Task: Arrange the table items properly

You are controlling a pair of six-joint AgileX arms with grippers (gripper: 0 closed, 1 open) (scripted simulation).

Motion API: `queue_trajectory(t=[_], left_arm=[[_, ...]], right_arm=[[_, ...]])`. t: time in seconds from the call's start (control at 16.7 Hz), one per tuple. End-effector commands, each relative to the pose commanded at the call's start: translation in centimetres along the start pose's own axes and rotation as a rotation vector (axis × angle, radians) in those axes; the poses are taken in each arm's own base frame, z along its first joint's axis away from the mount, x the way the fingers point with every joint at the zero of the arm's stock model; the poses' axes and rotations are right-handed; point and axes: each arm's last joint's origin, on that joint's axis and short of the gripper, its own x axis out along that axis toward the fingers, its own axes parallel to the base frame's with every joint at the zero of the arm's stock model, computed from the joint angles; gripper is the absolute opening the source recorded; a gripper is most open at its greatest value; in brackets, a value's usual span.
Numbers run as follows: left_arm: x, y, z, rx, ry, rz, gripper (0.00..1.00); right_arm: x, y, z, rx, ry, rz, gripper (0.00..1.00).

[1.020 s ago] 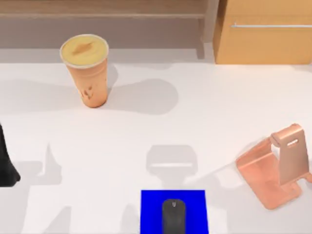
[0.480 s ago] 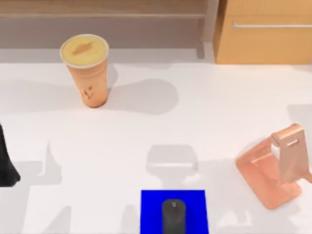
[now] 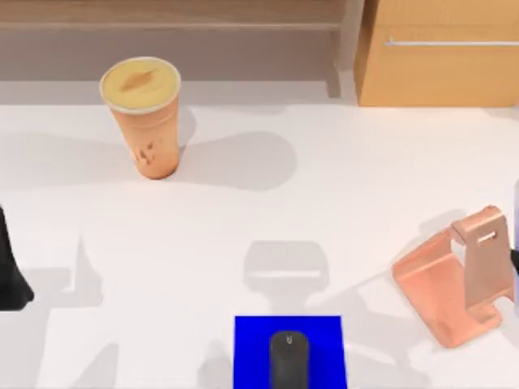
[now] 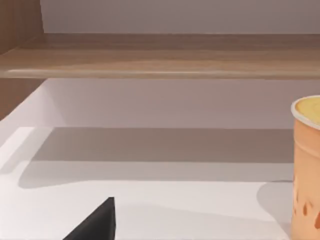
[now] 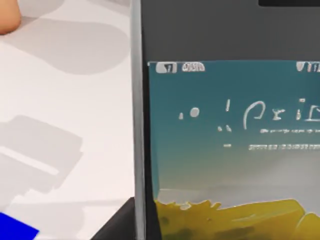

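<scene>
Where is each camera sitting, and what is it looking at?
Top view: it hangs above the table looking down at the orange cup, mouse on the blue mat, and rose-gold stand; the left arm shows at the left edge.
Left wrist view: it rides the left arm, facing the shelf and the cup; a dark pincer tip shows.
Right wrist view: it rides the right arm, close against the smartphone.
Shared: the cup appears in the top and left wrist views.

mouse (image 3: 289, 361) cropped, smartphone (image 5: 230, 150) perhaps half-seen
</scene>
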Motion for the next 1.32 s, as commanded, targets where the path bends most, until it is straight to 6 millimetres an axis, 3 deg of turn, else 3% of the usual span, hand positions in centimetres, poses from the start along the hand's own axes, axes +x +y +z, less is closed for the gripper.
queue_trajectory(t=[0.6, 0.9, 1.32], left_arm=[[0.0, 0.0, 0.0, 0.000, 0.000, 0.000, 1.00], [0.0, 0.0, 0.0, 0.000, 0.000, 0.000, 1.00], [0.0, 0.0, 0.0, 0.000, 0.000, 0.000, 1.00]], right_arm=[[0.0, 0.2, -1.0, -0.002, 0.046, -0.008, 0.00], [-1.2, -0.1, 0.0, -0.018, -0.003, -0.082, 0.00], [2.4, 0.0, 0.4, -0.030, -0.007, -0.055, 0.00]])
